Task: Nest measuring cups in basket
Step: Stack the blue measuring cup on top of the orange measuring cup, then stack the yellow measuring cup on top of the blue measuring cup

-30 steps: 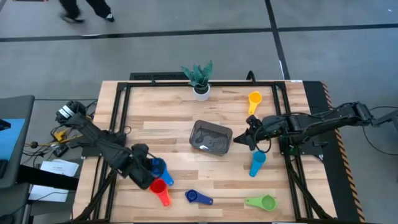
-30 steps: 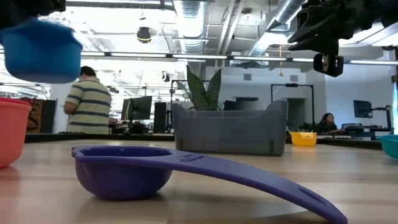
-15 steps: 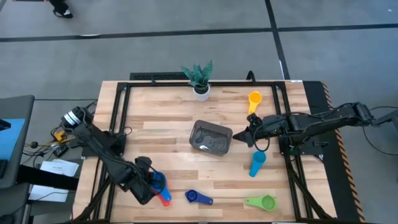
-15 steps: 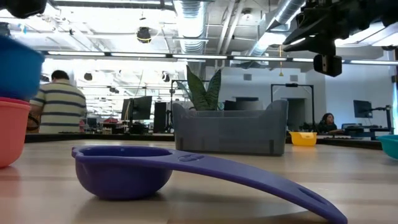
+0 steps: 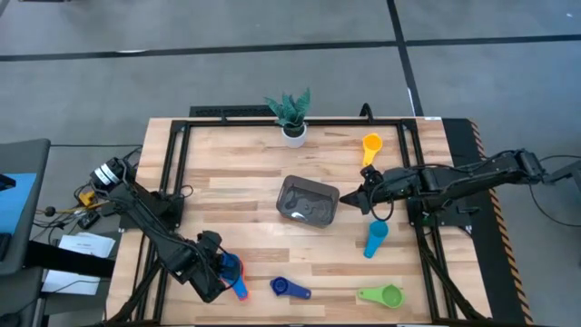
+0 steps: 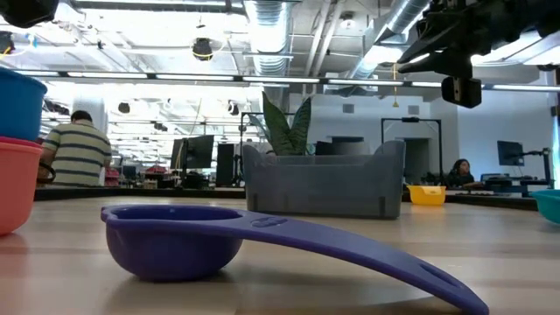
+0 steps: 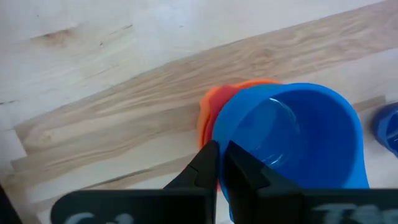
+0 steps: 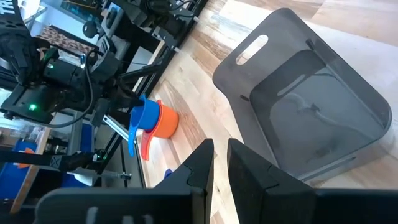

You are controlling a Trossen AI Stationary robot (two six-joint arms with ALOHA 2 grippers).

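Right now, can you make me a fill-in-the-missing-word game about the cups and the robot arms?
1. The left gripper is shut on the rim of the ____ cup.
2. That cup sits inside the ____ cup.
3. The basket has ____ cups in it.
4. The right gripper hangs beside the basket, holding ____.

Missing words: blue; red; no; nothing
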